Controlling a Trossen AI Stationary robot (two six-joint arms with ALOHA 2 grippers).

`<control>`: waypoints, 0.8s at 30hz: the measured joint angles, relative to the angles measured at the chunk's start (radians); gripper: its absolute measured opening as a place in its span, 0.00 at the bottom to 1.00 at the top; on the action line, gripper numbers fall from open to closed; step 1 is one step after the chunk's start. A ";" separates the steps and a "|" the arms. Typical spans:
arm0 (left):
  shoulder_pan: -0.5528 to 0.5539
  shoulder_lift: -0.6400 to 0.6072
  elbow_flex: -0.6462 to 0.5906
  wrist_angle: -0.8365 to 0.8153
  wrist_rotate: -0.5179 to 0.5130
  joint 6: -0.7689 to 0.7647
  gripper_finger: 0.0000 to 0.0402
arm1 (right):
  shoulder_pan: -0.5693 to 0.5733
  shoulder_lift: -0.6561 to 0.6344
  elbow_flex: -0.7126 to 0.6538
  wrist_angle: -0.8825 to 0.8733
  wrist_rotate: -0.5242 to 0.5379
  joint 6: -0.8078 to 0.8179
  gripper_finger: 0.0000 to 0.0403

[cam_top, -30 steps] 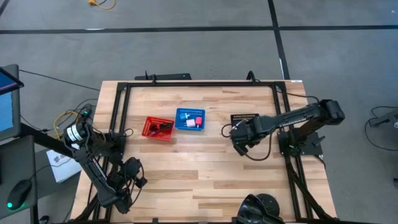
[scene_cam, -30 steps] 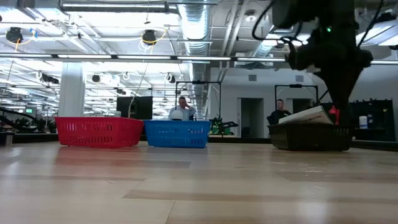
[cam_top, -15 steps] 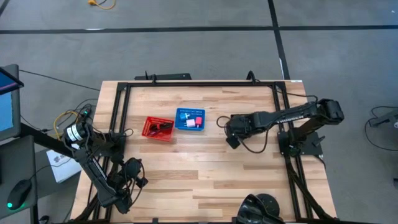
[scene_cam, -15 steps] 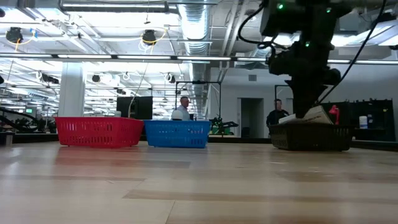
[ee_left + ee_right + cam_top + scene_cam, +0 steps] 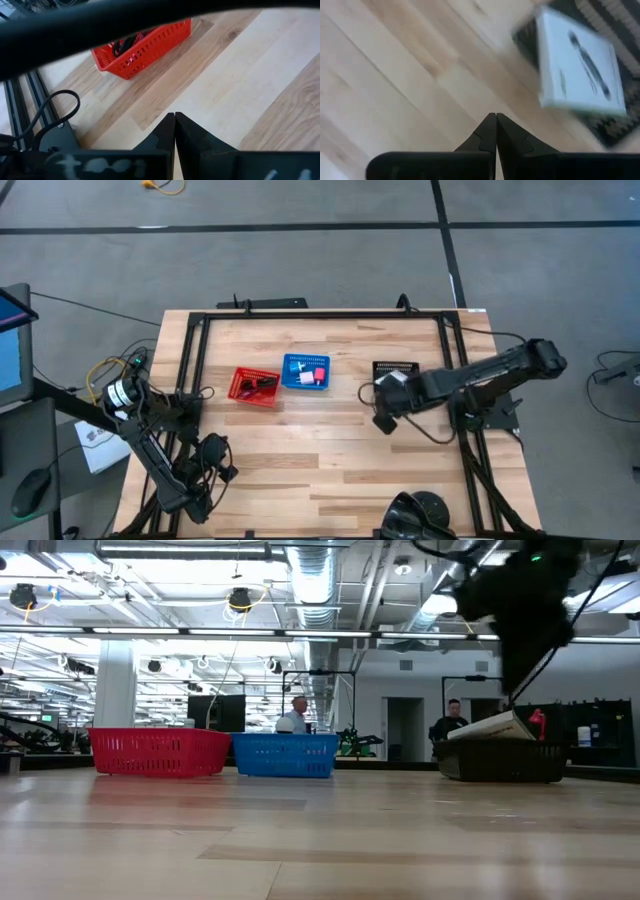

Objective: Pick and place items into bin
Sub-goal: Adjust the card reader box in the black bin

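The white card packet with a black pen-like shape (image 5: 580, 65) lies tilted on top of the black perforated basket (image 5: 612, 17), beside a small red piece (image 5: 538, 722). My right gripper (image 5: 495, 116) is shut and empty above bare table, just near of that basket (image 5: 394, 367). The red basket (image 5: 255, 387) holds dark cord-like things. The blue basket (image 5: 305, 372) holds a pink cube and pale pieces. My left gripper (image 5: 174, 115) is shut and waits at the table's near left corner (image 5: 213, 463).
The red basket (image 5: 160, 752) and blue basket (image 5: 285, 755) stand side by side at the table's middle far part, the black basket (image 5: 500, 762) to their right. A black frame rail (image 5: 320, 315) runs around the table. Bare wood lies across the near half. People stand far behind.
My right gripper swung toward the table's left, away from the black basket, then came back right and nearward to about where it was. It stayed shut. The white packet kept its place on the black basket.
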 joint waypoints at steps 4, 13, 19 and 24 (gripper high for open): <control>0.000 0.000 0.000 0.006 0.000 -0.002 0.00 | 0.017 0.024 0.000 -0.147 0.007 0.165 0.00; 0.000 0.000 0.000 0.008 0.000 -0.002 0.00 | -0.072 0.125 -0.001 -0.143 0.003 0.154 0.00; 0.000 0.000 0.000 -0.003 0.000 -0.002 0.00 | -0.160 0.182 -0.001 -0.080 0.036 0.020 0.00; 0.000 0.000 0.000 -0.003 -0.001 -0.002 0.00 | -0.240 0.190 -0.001 0.007 0.100 -0.089 0.00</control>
